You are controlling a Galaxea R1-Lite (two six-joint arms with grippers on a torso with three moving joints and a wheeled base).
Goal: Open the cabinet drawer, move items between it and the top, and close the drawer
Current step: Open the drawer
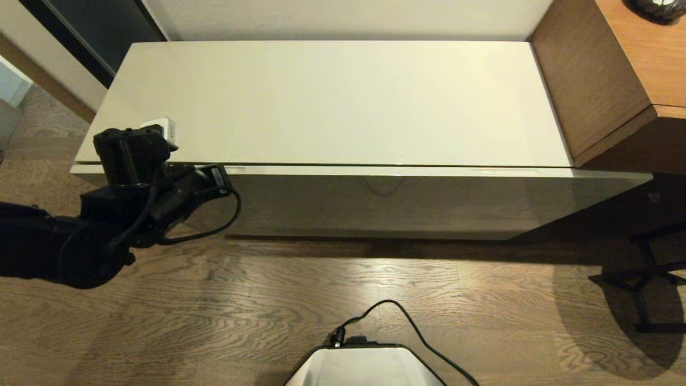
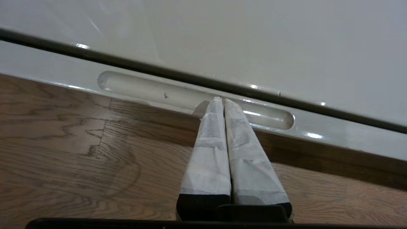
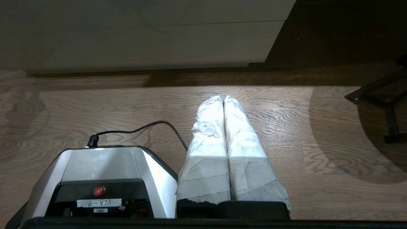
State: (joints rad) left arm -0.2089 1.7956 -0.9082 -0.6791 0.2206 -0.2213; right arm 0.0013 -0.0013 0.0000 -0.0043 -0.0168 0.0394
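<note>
Cabinet (image 1: 375,203): centre, far side of floor (image 1: 268,300). Top (image 1: 332,102): above drawer (image 1: 407,172), whose rim projects just nearer along front edge. Left gripper (image 2: 221,100): at cabinet's left front corner, tips in recess (image 2: 159,93) of drawer rim. Desk unit (image 1: 595,80): right, abutting cabinet. Robot base (image 1: 359,367): near centre, w/ cable (image 1: 423,335).

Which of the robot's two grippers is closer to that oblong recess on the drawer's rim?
The left. The left gripper has its shut fingers' tips at the recess; the right gripper hangs over the floor, well back from the cabinet.
</note>
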